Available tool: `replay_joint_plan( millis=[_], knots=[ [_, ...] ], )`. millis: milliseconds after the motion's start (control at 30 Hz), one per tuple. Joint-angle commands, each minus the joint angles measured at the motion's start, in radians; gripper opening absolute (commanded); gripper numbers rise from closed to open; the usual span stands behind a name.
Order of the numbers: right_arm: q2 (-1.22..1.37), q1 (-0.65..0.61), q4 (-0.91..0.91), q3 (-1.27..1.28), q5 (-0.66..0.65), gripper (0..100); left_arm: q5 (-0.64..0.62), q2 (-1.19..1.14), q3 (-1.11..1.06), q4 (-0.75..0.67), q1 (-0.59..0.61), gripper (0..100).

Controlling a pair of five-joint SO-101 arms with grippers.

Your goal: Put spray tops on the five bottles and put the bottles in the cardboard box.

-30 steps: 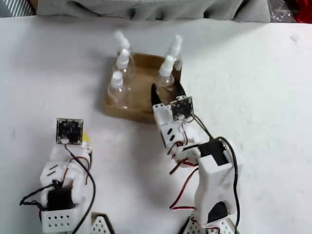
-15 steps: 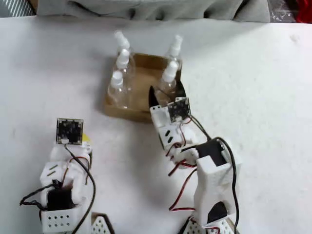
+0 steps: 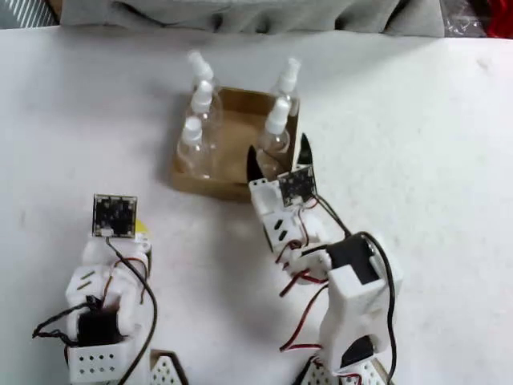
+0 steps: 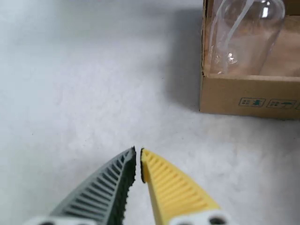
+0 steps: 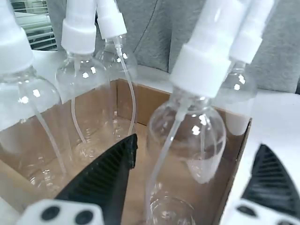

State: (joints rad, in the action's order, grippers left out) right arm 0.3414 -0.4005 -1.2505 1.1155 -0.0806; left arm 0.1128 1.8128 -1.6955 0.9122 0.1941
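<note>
Five clear bottles with white spray tops stand in the cardboard box (image 3: pixel 228 186): three along its left side (image 3: pixel 193 138) and two along its right (image 3: pixel 286 79). My right gripper (image 3: pixel 279 154) is open at the box's near right corner, its black fingers on either side of the nearest right bottle (image 3: pixel 276 127) without gripping it. In the right wrist view that bottle (image 5: pixel 187 126) stands between the spread fingers (image 5: pixel 108 173) of the right gripper (image 5: pixel 197 147). My left gripper (image 4: pixel 138 157) is shut and empty over bare table, short of the box (image 4: pixel 248 93).
The left arm (image 3: pixel 112 265) rests near the table's front left, well away from the box. A grey cloth (image 3: pixel 240 12) lies along the far edge. White table surface lies open to the right of the box.
The right gripper's fingers have spread wider around the near right bottle and the arm has drawn back slightly. That bottle stays upright in the box. The left arm has not moved.
</note>
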Motion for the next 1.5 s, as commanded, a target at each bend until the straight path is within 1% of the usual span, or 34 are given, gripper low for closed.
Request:
replay_joint_plan(
  millis=[0, 100, 267, 367, 433, 500, 667, 733, 867, 933, 1033, 1133, 1233, 1300, 1367, 1467],
  knots=[
    [-0.093, -0.007, -0.004, 0.031, 0.005, 33.4, 0.011, 0.008, 0.003, 0.002, 0.008, 2],
    [-0.157, -0.005, -0.004, 0.077, 0.003, 33.4, 0.012, 0.008, 0.003, 0.000, 0.008, 2],
    [-0.372, -0.005, 0.005, 0.213, -0.002, 33.4, 0.012, 0.008, 0.003, -0.003, 0.007, 2],
    [-0.516, -0.016, 0.068, 0.285, -0.005, 33.3, 0.012, 0.008, 0.003, -0.005, 0.007, 2],
    [-0.622, -0.010, 0.154, 0.318, -0.005, 32.4, 0.012, 0.008, 0.003, -0.005, 0.007, 2],
    [-0.736, -0.004, 0.242, 0.348, -0.005, 27.6, 0.012, 0.008, 0.003, -0.006, 0.007, 2],
    [-1.046, 0.019, 0.450, 0.451, -0.005, 6.5, 0.012, 0.008, 0.003, -0.006, 0.007, 2],
    [-1.164, 0.031, 0.555, 0.480, 0.003, 0.8, 0.012, 0.008, 0.003, -0.006, 0.007, 2],
    [-1.406, 0.065, 0.740, 0.528, 0.003, 6.3, 0.012, 0.008, 0.003, -0.006, 0.005, 2],
    [-1.532, 0.094, 0.843, 0.548, 0.003, 5.7, 0.012, 0.008, 0.003, -0.006, 0.005, 2],
    [-1.733, 0.157, 1.023, 0.578, 0.003, 1.8, 0.012, 0.008, 0.003, -0.006, 0.005, 2],
    [-1.937, 0.242, 1.260, 0.580, 0.005, 1.9, 0.012, 0.008, 0.003, -0.006, 0.005, 2],
    [-2.143, 0.292, 1.509, 0.577, 0.005, 1.6, 0.012, 0.008, 0.003, -0.006, 0.005, 2],
    [-2.155, 0.303, 1.609, 0.555, 0.005, 1.6, 0.012, 0.008, 0.003, -0.006, 0.005, 2],
    [-2.114, 0.317, 1.649, 0.543, 0.005, 1.6, 0.012, 0.008, 0.003, -0.006, 0.005, 2],
    [-2.126, 0.355, 1.732, 0.545, 0.005, 1.6, 0.012, 0.008, 0.003, -0.006, 0.004, 2]
  ],
)
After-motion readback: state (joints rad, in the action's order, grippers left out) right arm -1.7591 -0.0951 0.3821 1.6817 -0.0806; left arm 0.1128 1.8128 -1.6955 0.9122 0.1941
